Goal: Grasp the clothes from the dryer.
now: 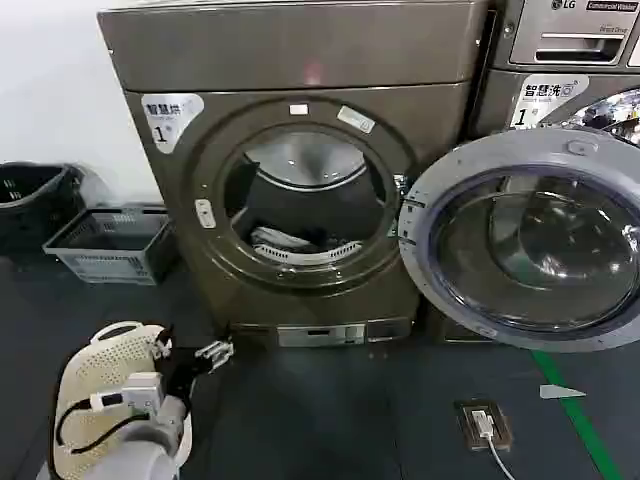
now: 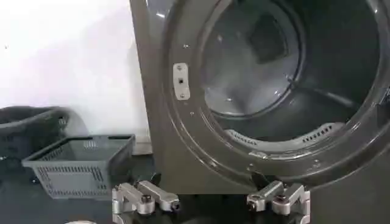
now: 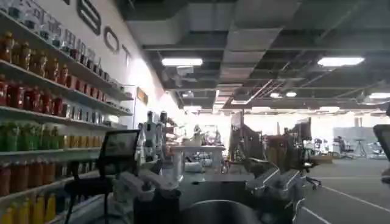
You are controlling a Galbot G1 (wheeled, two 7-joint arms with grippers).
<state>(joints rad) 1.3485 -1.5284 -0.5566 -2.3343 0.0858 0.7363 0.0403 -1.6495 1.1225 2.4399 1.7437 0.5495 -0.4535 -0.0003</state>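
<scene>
You are facing soft, light clothes lying mid-frame low in the dryer; pinch a raised fold. Left gripper, lower left, is hanging with jaws apart.

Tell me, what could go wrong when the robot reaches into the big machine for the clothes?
The clothes lie low and deep in the dryer, behind the port's raised lower rim, so the left gripper, open and about level with the port, might bump that rim going in. The open glass door hangs beside the port, and an arm swinging wide could knock it. The heap is small and soft, so the fingers might close on only one piece.
</scene>
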